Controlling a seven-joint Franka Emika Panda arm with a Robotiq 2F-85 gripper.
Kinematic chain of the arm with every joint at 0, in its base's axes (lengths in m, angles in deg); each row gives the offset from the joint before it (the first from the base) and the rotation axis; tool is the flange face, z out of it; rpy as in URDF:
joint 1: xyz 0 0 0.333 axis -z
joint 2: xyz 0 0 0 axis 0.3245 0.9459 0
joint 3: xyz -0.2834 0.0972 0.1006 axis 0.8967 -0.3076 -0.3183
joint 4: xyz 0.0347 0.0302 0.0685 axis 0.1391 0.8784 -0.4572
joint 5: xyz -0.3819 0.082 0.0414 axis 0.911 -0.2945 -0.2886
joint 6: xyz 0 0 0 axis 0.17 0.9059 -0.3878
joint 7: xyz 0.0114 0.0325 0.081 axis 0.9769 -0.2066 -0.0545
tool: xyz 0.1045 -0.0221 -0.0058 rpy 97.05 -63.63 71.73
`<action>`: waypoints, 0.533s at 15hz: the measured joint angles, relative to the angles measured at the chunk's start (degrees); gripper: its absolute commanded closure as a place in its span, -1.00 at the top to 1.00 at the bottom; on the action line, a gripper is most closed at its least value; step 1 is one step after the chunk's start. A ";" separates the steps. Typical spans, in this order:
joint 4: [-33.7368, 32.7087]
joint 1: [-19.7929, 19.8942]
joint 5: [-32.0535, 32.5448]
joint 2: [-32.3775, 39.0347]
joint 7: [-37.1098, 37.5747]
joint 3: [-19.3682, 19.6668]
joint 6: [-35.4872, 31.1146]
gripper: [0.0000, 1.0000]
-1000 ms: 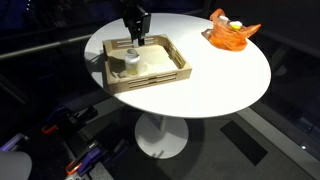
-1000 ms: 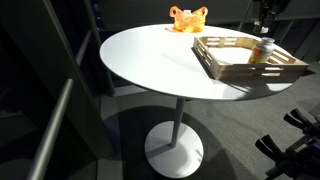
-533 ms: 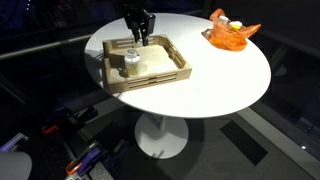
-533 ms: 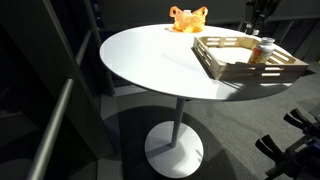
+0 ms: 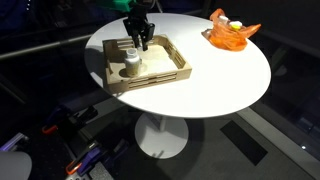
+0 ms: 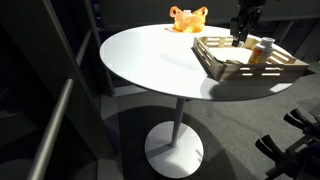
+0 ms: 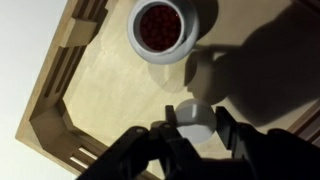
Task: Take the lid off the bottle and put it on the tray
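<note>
A small white bottle [image 5: 129, 62] stands open inside the wooden tray [image 5: 150, 82] on the round white table. In the wrist view the bottle [image 7: 163, 28] shows its open mouth with dark red contents. My gripper [image 7: 196, 128] is shut on the white lid [image 7: 195, 112] and holds it over the tray floor beside the bottle. In both exterior views the gripper [image 5: 140, 42] [image 6: 240, 36] hangs over the tray [image 6: 215, 60], a little to the side of the bottle [image 6: 263, 50].
An orange, crumpled-looking bag [image 5: 232, 30] [image 6: 187, 18] sits near the far edge of the white table [image 5: 220, 80]. The tray's raised wooden walls [image 7: 60, 85] surround the gripper. Dark floor and equipment lie around the table's pedestal.
The gripper has moved sideways away from above the bottle, with the lid in it, and now sits lower over the tray floor. The bottle stays in place.
</note>
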 measured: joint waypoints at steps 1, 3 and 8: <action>-0.21 -0.27 0.00 0.81 -0.46 -0.20 -0.71 -0.62; -0.53 -0.90 0.00 2.26 -1.08 -0.62 -2.01 -0.62; -1.07 -2.55 0.28 5.20 -1.45 -0.80 -4.87 -0.62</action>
